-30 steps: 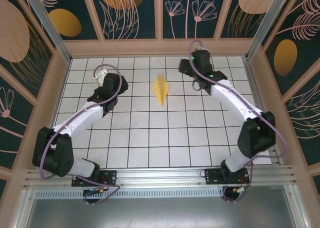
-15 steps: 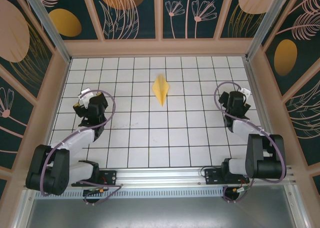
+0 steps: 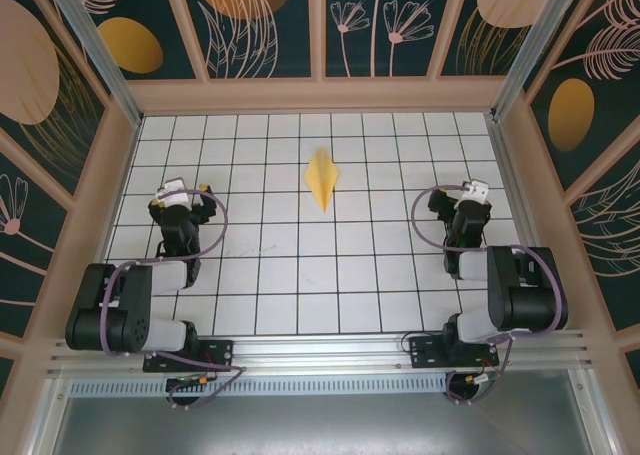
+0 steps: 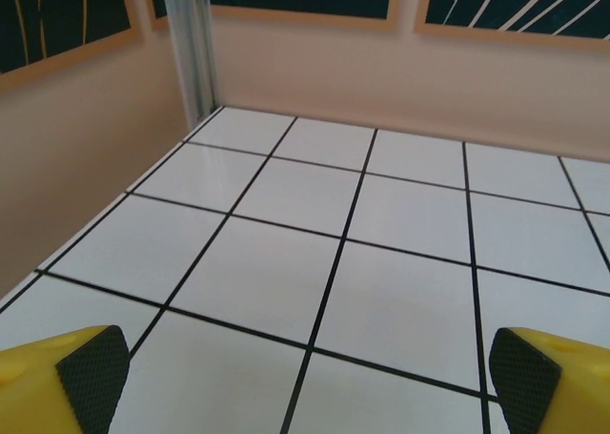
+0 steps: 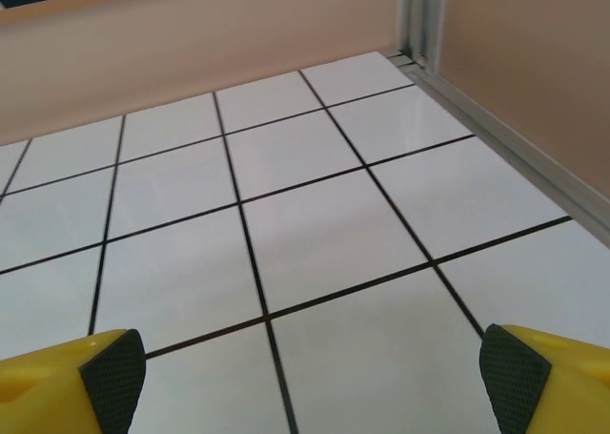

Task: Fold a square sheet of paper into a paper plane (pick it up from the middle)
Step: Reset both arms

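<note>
Top external view: a white worktop [image 3: 300, 275] ruled with black grid lines sits inside a box of peach-framed walls [image 3: 85, 175], painted dark teal with leaf and disc motifs.

On the left, the left claw [image 3: 183, 197] hangs over the tiles, its arm folded back over its base. In the left wrist view the left claw [image 4: 305, 382] has its yellow fingers and black pads [image 4: 91, 367] spread wide, with only bare tile between them.

The paper plane [image 3: 322, 178], a slim yellow dart, lies flat on the worktop. It is to the right of the left claw and somewhat farther out, well apart from it, and about as far to the left of the right claw [image 3: 462, 203]. In the right wrist view the right claw [image 5: 310, 377] is also spread wide and holds nothing.

A second ago both arms reached out, the left claw near the plane's left side and the right claw out by the far wall. Both have since drawn back toward their bases. The plane has not moved.

The side wall runs near the left claw's left, with the left corner post [image 4: 191, 43] ahead of it. The right corner post [image 5: 419, 14] and side wall stand near the right claw's right. Bare tiles lie ahead of each claw and between them.
</note>
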Motion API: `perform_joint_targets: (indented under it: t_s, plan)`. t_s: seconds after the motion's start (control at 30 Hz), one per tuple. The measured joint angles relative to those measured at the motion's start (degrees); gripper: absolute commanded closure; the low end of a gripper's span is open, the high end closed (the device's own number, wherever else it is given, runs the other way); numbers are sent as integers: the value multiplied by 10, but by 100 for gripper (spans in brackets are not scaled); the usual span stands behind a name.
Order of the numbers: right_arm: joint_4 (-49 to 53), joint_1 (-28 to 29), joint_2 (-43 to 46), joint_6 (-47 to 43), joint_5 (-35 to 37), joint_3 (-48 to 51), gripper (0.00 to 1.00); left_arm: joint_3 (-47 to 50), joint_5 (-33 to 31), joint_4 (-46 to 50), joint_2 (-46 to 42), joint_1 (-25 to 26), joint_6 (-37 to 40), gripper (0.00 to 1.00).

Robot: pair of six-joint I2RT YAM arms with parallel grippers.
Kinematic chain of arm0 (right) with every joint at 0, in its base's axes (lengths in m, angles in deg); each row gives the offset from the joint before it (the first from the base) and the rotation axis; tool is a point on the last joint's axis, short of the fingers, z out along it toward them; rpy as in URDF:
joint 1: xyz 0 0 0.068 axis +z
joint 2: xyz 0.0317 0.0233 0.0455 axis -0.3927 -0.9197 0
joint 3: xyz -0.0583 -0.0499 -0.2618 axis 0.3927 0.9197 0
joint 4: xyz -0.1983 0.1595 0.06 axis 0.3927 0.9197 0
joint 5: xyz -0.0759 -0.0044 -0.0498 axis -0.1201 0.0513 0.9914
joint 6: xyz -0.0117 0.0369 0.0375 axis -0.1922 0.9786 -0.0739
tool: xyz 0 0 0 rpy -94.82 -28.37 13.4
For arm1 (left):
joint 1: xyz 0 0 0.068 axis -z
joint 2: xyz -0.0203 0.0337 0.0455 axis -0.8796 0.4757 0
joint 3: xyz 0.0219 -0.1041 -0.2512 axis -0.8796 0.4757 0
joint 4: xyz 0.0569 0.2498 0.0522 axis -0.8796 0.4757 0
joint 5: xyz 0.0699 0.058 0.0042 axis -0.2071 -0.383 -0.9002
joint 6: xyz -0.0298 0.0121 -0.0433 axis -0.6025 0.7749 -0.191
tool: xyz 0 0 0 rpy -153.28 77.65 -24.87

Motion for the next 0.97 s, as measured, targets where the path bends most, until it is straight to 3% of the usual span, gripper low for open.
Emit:
perform_joint_targets:
  t_s: [0.2,0.3,0.97]
  plan:
    - [-96,0,-35,-20,-43,42,7,25,54,-93,52,-19,3,1]
    - [-108,0,-38,-25,-49,43,1,29,67,-110,68,-19,5,2]
    - [-115,0,-38,-25,-50,41,1,30,92,-130,70,-19,13,1]
